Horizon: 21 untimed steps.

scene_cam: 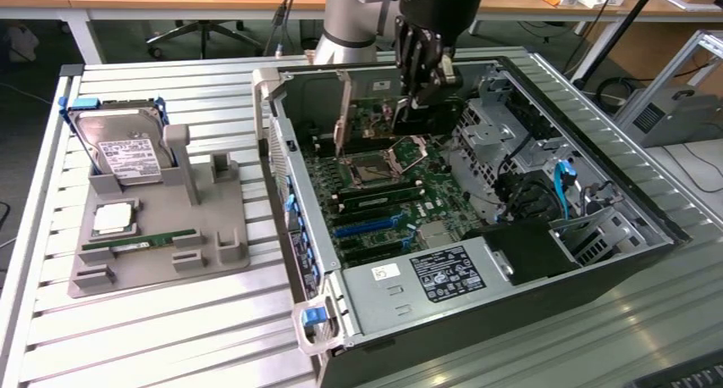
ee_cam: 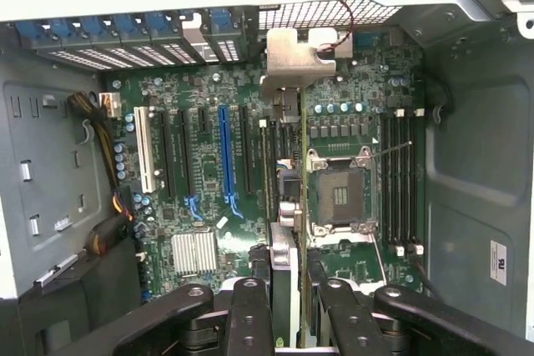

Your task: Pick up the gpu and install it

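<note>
The gpu (scene_cam: 371, 108) hangs upright inside the open computer case (scene_cam: 638, 203), over the far part of the green motherboard (scene_cam: 373, 218). My gripper (scene_cam: 422, 81) comes down from above and is shut on the card's top edge. In the wrist view the gpu (ee_cam: 285, 193) shows edge-on between my two black fingers (ee_cam: 250, 310). Its metal bracket (ee_cam: 294, 54) reaches toward the case's rear slot openings. The card stands just beside the CPU socket (ee_cam: 340, 193) and apart from the long blue slot (ee_cam: 224, 156).
On the exterior view's left, a grey holder (scene_cam: 209, 214) carries a hard drive (scene_cam: 124, 151), a CPU chip (scene_cam: 113, 218) and a RAM stick (scene_cam: 141, 240). Inside the case are drive cages (scene_cam: 497, 125), cables and a power supply (scene_cam: 443, 274).
</note>
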{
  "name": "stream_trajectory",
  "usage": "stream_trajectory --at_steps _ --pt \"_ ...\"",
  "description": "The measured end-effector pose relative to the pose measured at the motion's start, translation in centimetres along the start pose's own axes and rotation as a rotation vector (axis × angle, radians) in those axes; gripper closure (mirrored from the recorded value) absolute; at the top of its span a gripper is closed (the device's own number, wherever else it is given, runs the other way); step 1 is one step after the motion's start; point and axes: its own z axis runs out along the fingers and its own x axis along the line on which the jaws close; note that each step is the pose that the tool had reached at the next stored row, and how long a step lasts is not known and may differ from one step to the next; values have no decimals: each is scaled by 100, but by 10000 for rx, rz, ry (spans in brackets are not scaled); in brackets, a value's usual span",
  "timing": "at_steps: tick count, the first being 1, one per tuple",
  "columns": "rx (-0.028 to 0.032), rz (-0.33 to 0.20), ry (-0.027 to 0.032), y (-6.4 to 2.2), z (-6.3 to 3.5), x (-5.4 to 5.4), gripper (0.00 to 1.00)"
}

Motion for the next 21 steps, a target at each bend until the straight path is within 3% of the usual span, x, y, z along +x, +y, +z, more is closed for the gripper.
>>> stream_trajectory --at_steps 21 --pt "1 0 -1 -6 48 137 73"
